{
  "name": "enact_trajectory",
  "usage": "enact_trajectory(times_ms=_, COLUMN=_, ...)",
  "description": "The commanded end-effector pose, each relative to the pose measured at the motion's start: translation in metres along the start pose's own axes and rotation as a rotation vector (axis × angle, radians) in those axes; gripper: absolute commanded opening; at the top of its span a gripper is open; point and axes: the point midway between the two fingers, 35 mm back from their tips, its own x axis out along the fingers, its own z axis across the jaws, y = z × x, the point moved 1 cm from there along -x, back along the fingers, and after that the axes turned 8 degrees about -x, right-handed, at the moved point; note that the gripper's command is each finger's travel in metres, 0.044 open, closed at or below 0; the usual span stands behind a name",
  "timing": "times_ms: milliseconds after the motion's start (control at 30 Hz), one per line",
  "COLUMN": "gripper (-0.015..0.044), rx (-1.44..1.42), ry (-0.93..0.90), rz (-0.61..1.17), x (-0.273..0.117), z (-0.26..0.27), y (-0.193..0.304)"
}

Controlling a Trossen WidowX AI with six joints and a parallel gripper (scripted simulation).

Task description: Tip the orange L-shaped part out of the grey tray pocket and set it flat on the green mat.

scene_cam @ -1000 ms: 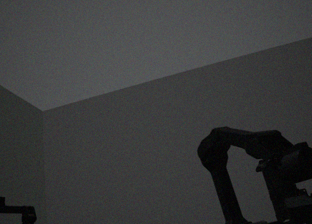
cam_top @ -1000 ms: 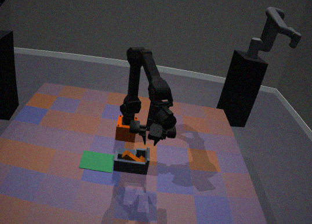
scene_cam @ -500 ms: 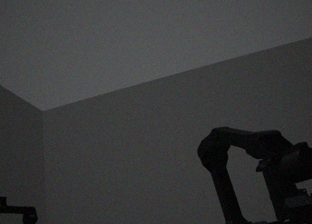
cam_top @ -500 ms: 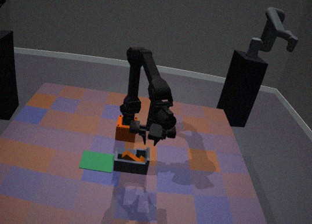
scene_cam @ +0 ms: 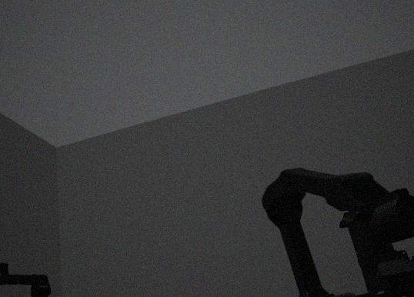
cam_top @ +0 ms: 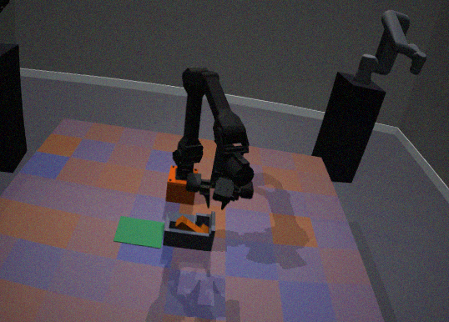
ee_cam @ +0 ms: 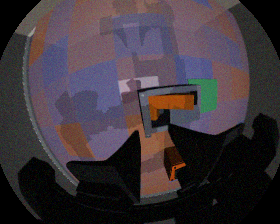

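Observation:
The orange L-shaped part (cam_top: 189,223) (ee_cam: 173,102) is in the grey tray (cam_top: 165,228) (ee_cam: 147,119). In the top view it lies tilted: its end nearer the mat stands up above the front rim, and its L-shaped end sits low at the right. The wrist view shows the L-shaped end at the left. My gripper (cam_top: 216,208) (ee_cam: 153,129) is partly open and empty, above and behind the tray, touching neither tray nor part. The green mat (cam_top: 139,232) (ee_cam: 209,95) lies flat beside the tray, on the left in the top view. The exterior view shows only part of the arm.
An orange block (cam_top: 180,193) (ee_cam: 174,159) stands at the arm's base, behind the tray. The tray's walls stand up around the part. A dark pedestal (cam_top: 348,127) with a grey arm stands beyond the checkered surface at the right, and another dark pedestal (cam_top: 10,110) at the far left.

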Motion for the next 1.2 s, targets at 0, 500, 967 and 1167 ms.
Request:
enact_trajectory(times_ms=0, gripper=0.018, rx=0.0, ry=0.0, rz=0.0, x=0.0, z=0.0, y=0.0)
enact_trajectory(times_ms=500, gripper=0.018, rx=0.0, ry=0.0, rz=0.0, x=0.0, z=0.0, y=0.0)
enact_trajectory(times_ms=967, gripper=0.018, rx=-0.003, ry=0.003, rz=-0.007, x=0.071, z=-0.001, y=-0.001)
enact_trajectory(times_ms=1167, gripper=0.018, rx=-0.003, ry=0.003, rz=-0.007, x=0.071, z=-0.001, y=-0.001)
